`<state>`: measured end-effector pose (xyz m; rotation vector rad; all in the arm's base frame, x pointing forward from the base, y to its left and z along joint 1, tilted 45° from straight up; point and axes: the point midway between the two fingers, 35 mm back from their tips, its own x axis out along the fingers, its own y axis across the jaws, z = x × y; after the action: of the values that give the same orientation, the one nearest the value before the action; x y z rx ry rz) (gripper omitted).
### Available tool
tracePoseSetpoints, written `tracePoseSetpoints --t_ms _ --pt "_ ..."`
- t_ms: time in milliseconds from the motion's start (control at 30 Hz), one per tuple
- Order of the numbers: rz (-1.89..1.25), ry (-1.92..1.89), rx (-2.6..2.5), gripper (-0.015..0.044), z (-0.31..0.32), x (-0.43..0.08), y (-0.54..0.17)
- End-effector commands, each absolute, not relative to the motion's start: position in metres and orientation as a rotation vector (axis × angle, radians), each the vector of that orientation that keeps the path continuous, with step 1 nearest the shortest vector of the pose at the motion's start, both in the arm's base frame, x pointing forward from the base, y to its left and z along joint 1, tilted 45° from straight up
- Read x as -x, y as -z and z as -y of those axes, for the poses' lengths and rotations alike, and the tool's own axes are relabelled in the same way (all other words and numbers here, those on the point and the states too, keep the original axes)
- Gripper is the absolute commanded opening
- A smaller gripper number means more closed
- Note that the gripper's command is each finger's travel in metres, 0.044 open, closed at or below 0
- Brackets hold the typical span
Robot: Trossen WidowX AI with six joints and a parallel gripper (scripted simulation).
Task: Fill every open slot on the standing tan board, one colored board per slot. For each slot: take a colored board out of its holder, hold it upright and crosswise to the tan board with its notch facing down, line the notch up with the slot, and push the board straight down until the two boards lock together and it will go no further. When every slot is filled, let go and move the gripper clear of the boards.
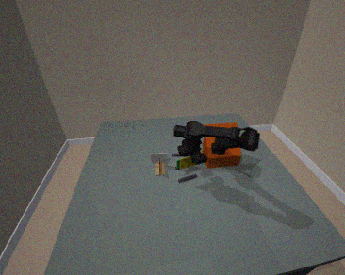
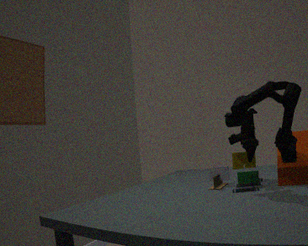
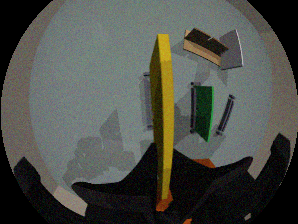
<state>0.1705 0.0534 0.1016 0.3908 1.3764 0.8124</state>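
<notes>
The matte grey-green desk [image 1: 131, 221] [image 2: 159, 215] [image 3: 100, 60] fills much of the lower half of the top view, narrowing toward its far edge. In the exterior view its near edge looks thick and dark, with a dark leg [image 2: 64, 237] beneath. Around it lies a tan floor [image 1: 60, 198], bordered by white skirting [image 1: 315, 171]. The far wall [image 1: 164, 61] is plain beige, the right wall [image 1: 315, 71] a lighter beige, and the left wall [image 1: 27, 94] falls into deep shade. The exterior view also shows a flat brown-orange panel [image 2: 16, 80] at left. Light is dim and grainy, and the arm's shadow [image 1: 272, 212] stretches over the desk toward the near right.

The black gripper [image 1: 199, 159] [image 2: 251, 159] [image 3: 157, 145] is clenched on a flat yellow board [image 1: 185, 163] [image 2: 239, 161] [image 3: 164, 100], held upright above the desk. In the exterior view a flat green board [image 2: 247, 178] [image 3: 204, 114] stands lower, between dark holder rails [image 1: 188, 178] [image 2: 246, 190] [image 3: 194, 107]. To the left in the top view is the standing tan board [image 1: 159, 166] [image 2: 216, 181] [image 3: 200, 39], with a pale grey board [image 1: 156, 157] [image 2: 223, 172] [image 3: 233, 50] crosswise at its far end. A large orange box [image 1: 223, 161] [image 2: 302, 152] stands right of the yellow board.
</notes>
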Motion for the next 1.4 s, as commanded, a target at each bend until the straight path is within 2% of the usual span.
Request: tracePoseSetpoints --t_ms 0,1367 --pt "-1.382 -0.809 -0.391 0.0000 -0.050 -0.175 -0.103" --pt "-1.446 -0.698 -0.512 0.0000 -0.020 -0.269 -0.085"
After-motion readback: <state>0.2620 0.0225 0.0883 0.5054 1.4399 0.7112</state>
